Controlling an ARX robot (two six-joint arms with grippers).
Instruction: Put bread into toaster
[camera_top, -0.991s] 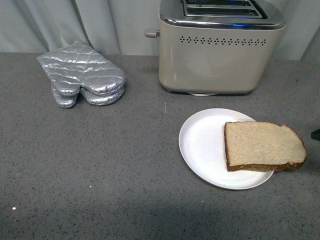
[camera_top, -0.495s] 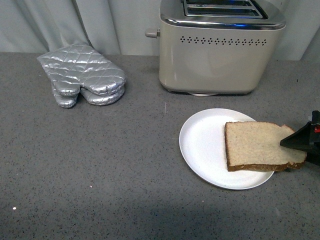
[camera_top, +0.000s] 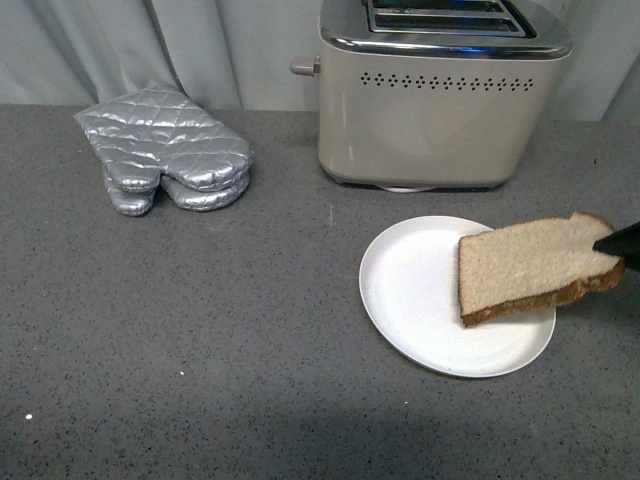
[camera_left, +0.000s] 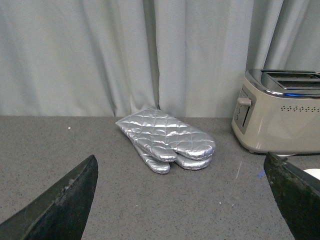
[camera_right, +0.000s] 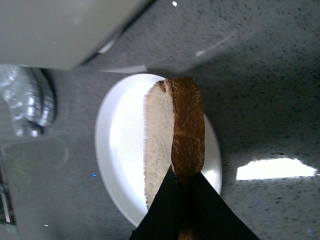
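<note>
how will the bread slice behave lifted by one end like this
Probably stiff: the bread tilts up without sagging, its low end over the plate. Likely light, since the right claw raises it by a crust-edge pinch. That small grip might tear or crumble it.

My right tool (camera_top: 621, 240) pinches the bread (camera_top: 530, 265) at its right end, over the plate (camera_top: 410, 290); the toaster (camera_top: 440, 110) stands behind, mitts (camera_top: 165, 150) far left on the surface (camera_top: 200, 350).

Right end effector (camera_right: 185, 184) grips bread (camera_top: 528, 266) (crust); left end effector (camera_left: 180, 161) splayed.
</note>
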